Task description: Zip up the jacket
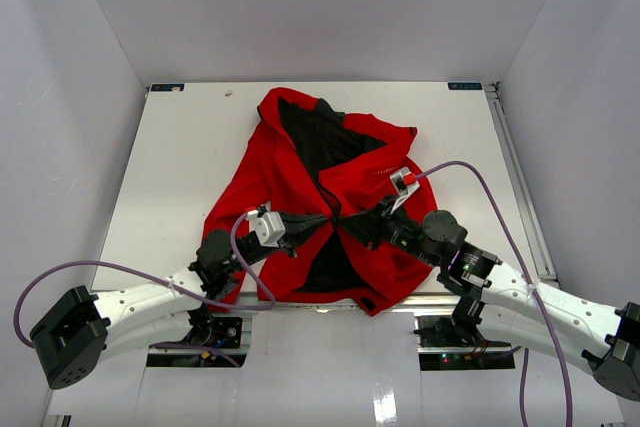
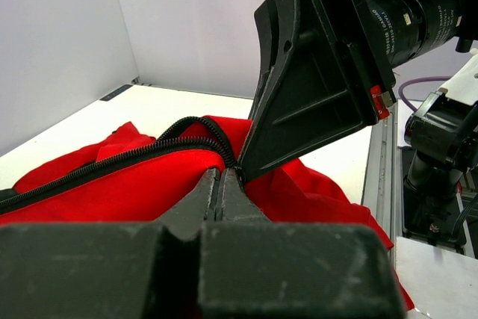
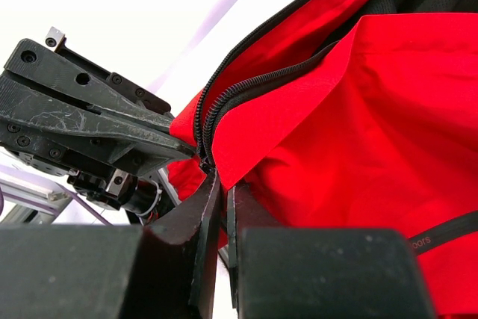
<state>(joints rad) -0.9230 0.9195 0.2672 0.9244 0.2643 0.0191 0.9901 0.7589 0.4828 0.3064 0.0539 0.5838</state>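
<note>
Plain pale walls point(image 1: 300, 7) box in a white desk point(image 1: 180, 147). The jacket point(image 1: 275, 177) lies spread in the middle of it, its collar toward the far side and its hem at the near edge. Its front is open, so the black lining point(image 1: 320, 137) shows in a wedge above and a smaller wedge below.

The two arms reach in from either side and meet low on the front, where the two rows of zipper teeth point(image 2: 149, 149) run together. The left tool point(image 1: 318, 224) has its fingers point(image 2: 205, 192) pressed flat against each other. Their tips sit right at that junction, apparently nipping the red cloth beside the teeth. The likely reason is to pin the lower end, so the track stays taut and does not ride up with the slider.

The right tool point(image 1: 352, 229) comes in from the opposite side with its tips touching the same spot. Its fingers point(image 3: 198, 214) are all but together, with only a thin slit between them, and the edge of the red panel runs down into that slit. Whether they hold the slider's pull tab or only the fabric edge cannot be told, because the tips hide it.

The zip looks joined at the bottom but hardly drawn, so most of the pull toward the collar is yet to do. The loose, rumpled cloth could bunch or snag in the teeth unless the track is held straight.
</note>
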